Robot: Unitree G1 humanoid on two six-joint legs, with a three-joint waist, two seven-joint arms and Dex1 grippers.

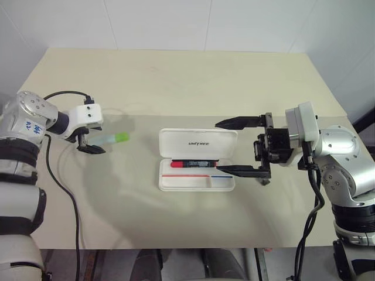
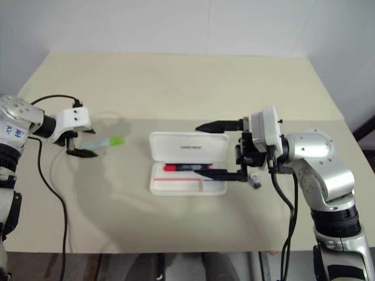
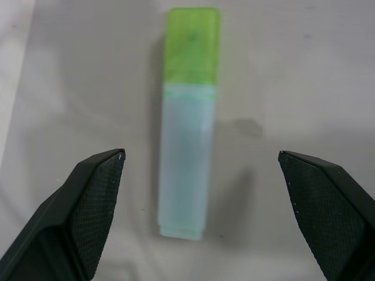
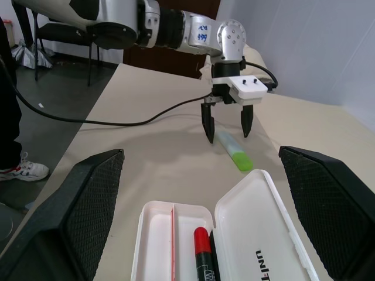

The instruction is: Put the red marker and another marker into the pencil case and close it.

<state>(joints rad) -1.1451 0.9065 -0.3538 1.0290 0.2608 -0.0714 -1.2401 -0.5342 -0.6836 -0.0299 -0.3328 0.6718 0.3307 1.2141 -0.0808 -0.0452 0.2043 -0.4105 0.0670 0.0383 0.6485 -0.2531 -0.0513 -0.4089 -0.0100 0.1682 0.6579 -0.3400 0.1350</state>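
Near the middle of the beige table (image 1: 176, 88) sits the pencil case (image 1: 197, 175), white plastic, lying wide open with its lid folded flat toward the far side (you can read small dark lettering on the lid). Inside the tray, tucked up against the hinge, lies the red marker (image 1: 194, 163), flat and lengthwise, with a red and blue stripe running along the tray below it. Off to the left of the case, well apart from it, is the other marker (image 1: 112, 138), the pale mint one with the lime-green cap, lying flat on the table with its cap end pointing toward the case. The left gripper (image 1: 88, 143) hangs right over the mint end of that marker, tilted downward, its two black fingers spread wide on either side of the barrel; from the wrist camera the marker (image 3: 187, 123) lies between the finger pads with clear gaps on both sides, so nothing is pinched. The right gripper (image 1: 237, 146) is up at the right end of the case, pointing sideways toward the left, jaws also spread as wide as they go, one finger by the lid's far corner and one by the tray's near corner, holding nothing. A black cable (image 1: 58, 187) trails off the left arm across the table.
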